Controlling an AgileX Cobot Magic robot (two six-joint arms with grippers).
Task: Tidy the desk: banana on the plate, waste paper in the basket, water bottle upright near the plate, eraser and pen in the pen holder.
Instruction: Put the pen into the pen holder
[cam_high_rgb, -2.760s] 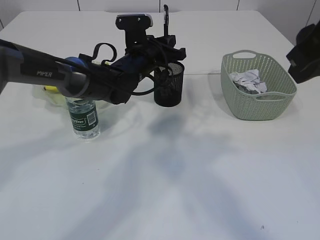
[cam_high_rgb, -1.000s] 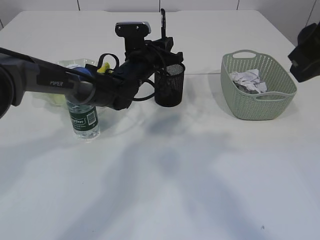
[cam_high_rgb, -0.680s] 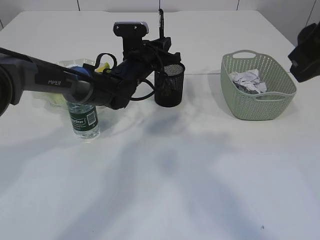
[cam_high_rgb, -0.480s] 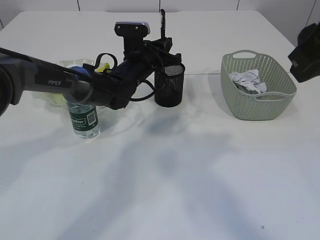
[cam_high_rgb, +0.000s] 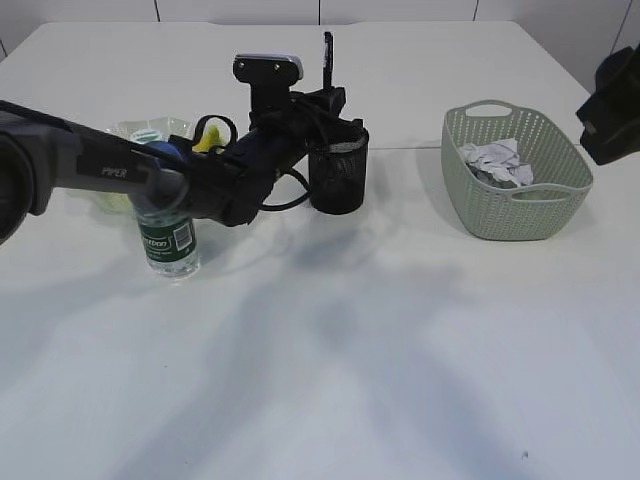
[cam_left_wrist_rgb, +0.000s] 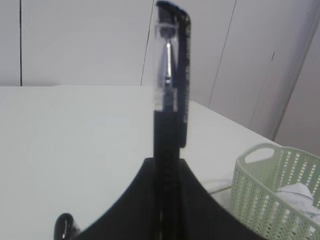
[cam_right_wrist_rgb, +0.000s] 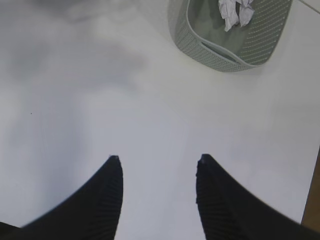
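The pen (cam_left_wrist_rgb: 170, 100) is clamped upright in the left gripper (cam_high_rgb: 325, 95), above the holder's (cam_high_rgb: 338, 180) rim. The right gripper (cam_right_wrist_rgb: 157, 165) is held apart, empty, over bare desk (cam_high_rgb: 400, 350) (wide free room in front). Paper (cam_high_rgb: 497, 160) lies in the basket (cam_high_rgb: 515, 205).

Sage-green woven-look basket (cam_high_rgb: 518, 185), black mesh pen holder (cam_high_rgb: 337, 172), dark-green-labelled clear water bottle (cam_high_rgb: 166, 237), white desk (cam_high_rgb: 330, 350).
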